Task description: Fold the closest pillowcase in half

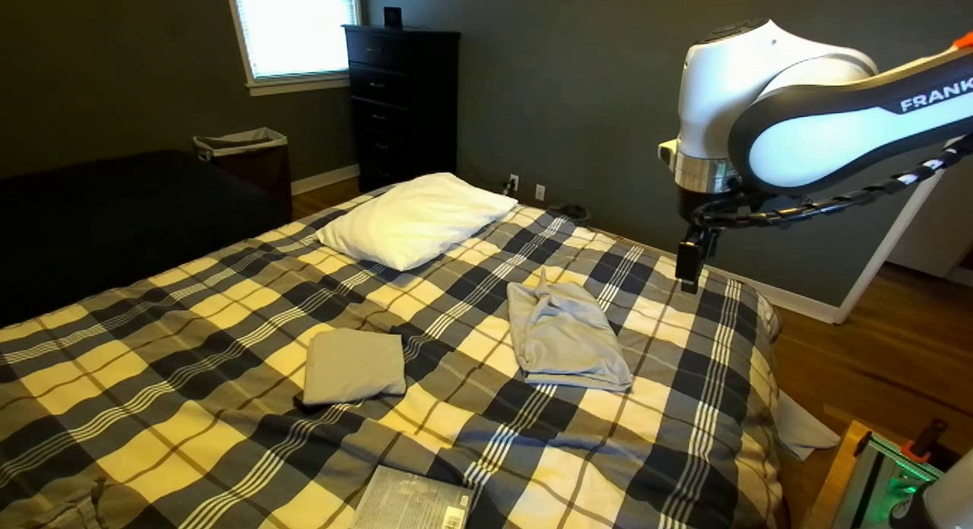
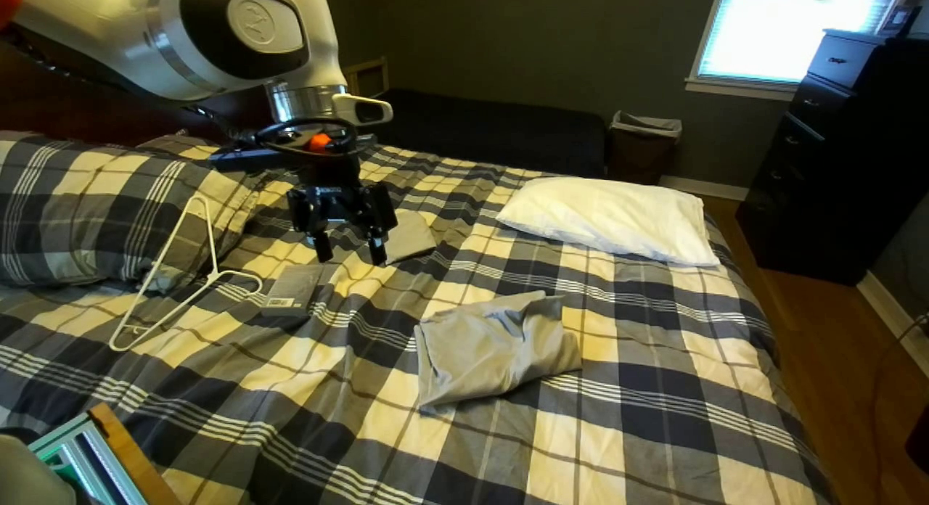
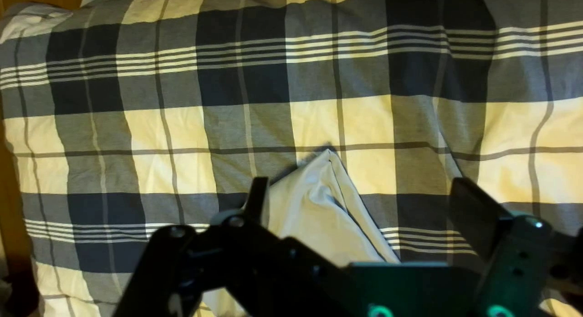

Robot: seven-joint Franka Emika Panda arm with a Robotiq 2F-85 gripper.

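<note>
1. The pillowcase lies on the plaid-covered surface, a light grey cloth, creased and rumpled, with a few folds raised along it.
2. The claw hangs in the air above the surface, pointing down, apart from the pillowcase in both exterior views. Its fingers stand wide apart, and it has hold of nothing.
3. In the wrist view a pointed corner of the pillowcase shows in the gap between the fingers (much of the cloth is hidden behind the claw there).
4. A plump white pillow lies beyond the pillowcase in both exterior views, near it but not touching.
5. A folded cloth, smaller and squarer, lies to the left of the pillowcase in both exterior views, with bare plaid between them.
6. A flat grey case with a barcode label lies on the surface too, well apart from the pillowcase and to its left in both exterior views.
7. A white hanger lies just beside a plaid pillow in an exterior view; whether the two touch I cannot tell.
8. By the wall stand a dark chest of drawers, next to a bright window, and a bin with a pale liner.
</note>
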